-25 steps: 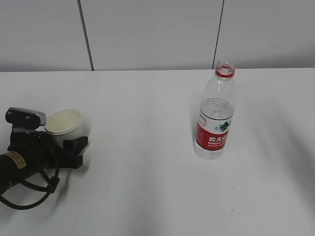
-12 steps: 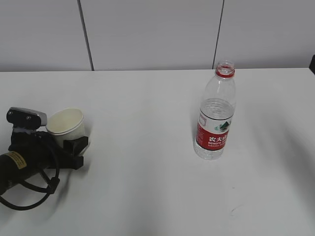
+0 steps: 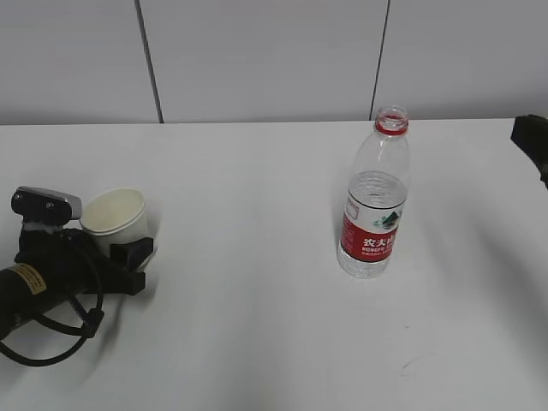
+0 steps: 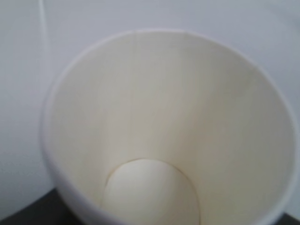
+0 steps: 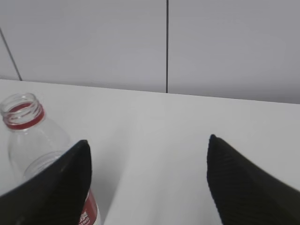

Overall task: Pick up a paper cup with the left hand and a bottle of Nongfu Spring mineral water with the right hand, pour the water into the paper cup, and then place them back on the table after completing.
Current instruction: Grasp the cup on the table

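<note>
A white paper cup [image 3: 113, 211] stands at the left of the white table [image 3: 248, 325], between the black fingers of my left gripper [image 3: 128, 247], which is shut on its lower part. The left wrist view looks down into the empty cup [image 4: 159, 131]; a dark finger [image 4: 18, 216] shows at the bottom corner. The uncapped Nongfu Spring bottle [image 3: 374, 205], with a red label and clear water [image 3: 373, 190] inside, stands upright right of centre. My right gripper [image 5: 147, 143] is open and empty, with the bottle [image 5: 26, 131] just beyond its left finger. It shows only at the exterior view's right edge [image 3: 533, 139].
A grey panelled wall [image 3: 257, 60] runs behind the table's far edge. Loose black cables [image 3: 60, 334] hang from the left arm near the front left corner.
My right gripper has entered the exterior view at the right edge, moving toward the bottle. The cup shifted slightly right within the left gripper's fingers. The bottle has not moved.
</note>
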